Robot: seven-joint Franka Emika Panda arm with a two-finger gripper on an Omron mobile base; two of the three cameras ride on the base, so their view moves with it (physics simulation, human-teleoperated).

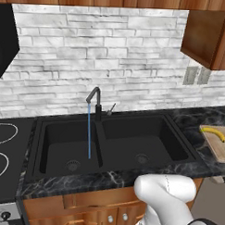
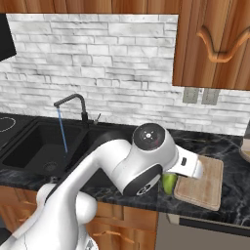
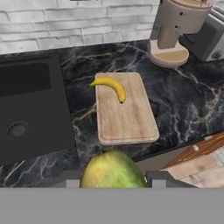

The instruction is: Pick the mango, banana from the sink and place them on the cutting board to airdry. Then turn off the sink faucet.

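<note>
- Mango (image 3: 113,169) sits clamped between the gripper (image 3: 113,180) fingers, hanging above the counter's near edge, just short of the cutting board (image 3: 127,118)
- Carry it further over the board and set it on the bare near half, since the banana (image 3: 110,86) lies at the far end
- Coffee machine (image 3: 173,33) stands beyond the board; faucet (image 1: 94,102) runs

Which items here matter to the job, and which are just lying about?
Job: mango in the end effector; banana on the cutting board; sink; faucet, water running.
Lying about: coffee machine, stove, wall outlets.
</note>
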